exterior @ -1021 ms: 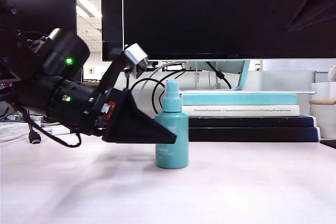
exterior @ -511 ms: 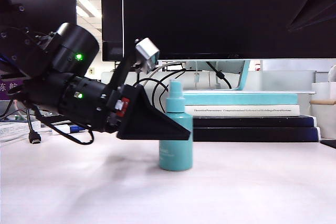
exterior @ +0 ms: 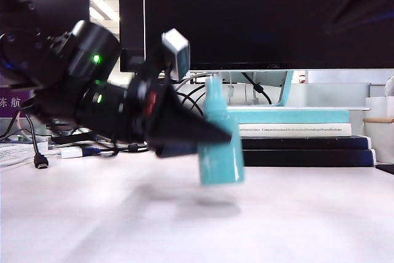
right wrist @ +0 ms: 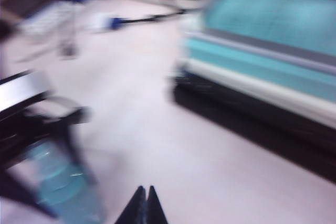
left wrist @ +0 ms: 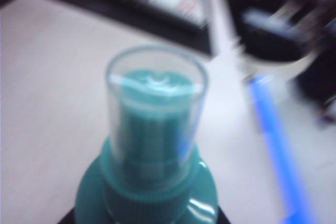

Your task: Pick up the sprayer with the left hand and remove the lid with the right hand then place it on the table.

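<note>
Table point(exterior: 295, 226), one sprayer point(exterior: 220, 158), two grippers

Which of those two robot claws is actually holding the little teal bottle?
The left gripper, clamped around the sprayer. The right gripper is pinched shut, empty, above the table.

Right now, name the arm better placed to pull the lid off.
Right. The left gripper is clamped on the sprayer, lifted off the table; the right gripper is shut, empty, nearby, though it must open. The lid remains on.

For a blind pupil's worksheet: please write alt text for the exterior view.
The left gripper holds the teal sprayer tilted just above the pale table. Behind stand stacked books and a dark monitor.
</note>
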Tool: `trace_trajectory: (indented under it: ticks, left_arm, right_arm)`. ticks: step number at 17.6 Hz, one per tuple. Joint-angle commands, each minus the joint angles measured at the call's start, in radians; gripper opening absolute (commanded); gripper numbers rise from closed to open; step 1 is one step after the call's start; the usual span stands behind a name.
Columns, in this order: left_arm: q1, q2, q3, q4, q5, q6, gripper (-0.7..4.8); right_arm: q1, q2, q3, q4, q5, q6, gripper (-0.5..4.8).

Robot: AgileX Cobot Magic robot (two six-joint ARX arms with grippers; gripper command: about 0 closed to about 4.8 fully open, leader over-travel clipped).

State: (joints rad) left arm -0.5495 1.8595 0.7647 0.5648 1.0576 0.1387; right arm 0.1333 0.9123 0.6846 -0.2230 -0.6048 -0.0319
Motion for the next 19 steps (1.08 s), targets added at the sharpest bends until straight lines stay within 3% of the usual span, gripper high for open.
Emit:
trace_trajectory:
  ticks: [1, 3, 7, 10, 17, 19]
  left_arm:
    - [-0.014, -0.005, 0.035, 0.051, 0.099, -0.128, 1.82]
    - [-0.034, -0.006, 0.055, 0.076, 0.112, -0.163, 1.81]
    - [-0.101, -0.008, 0.109, 0.08, 0.129, -0.209, 1.81]
    - [-0.147, -0.008, 0.15, 0.086, 0.127, -0.225, 1.81]
    - [-0.179, -0.008, 0.169, 0.096, 0.12, -0.255, 1.81]
    - [-0.201, -0.008, 0.169, 0.155, 0.108, -0.319, 1.81]
  right_arm:
    - [0.005, -0.003, 0.003, 0.01, -0.053, 0.023, 0.47]
    - [0.004, -0.002, 0.003, 0.015, -0.123, 0.032, 2.6]
    - [0.005, -0.002, 0.003, 0.015, -0.273, 0.058, 2.76]
    - [0.005, -0.002, 0.003, -0.004, -0.352, 0.058, 3.37]
    - [0.009, -0.002, 0.003, -0.036, -0.517, 0.058, 3.37]
    - [0.052, 0.01, 0.002, -0.043, -0.519, 0.057, 3.37]
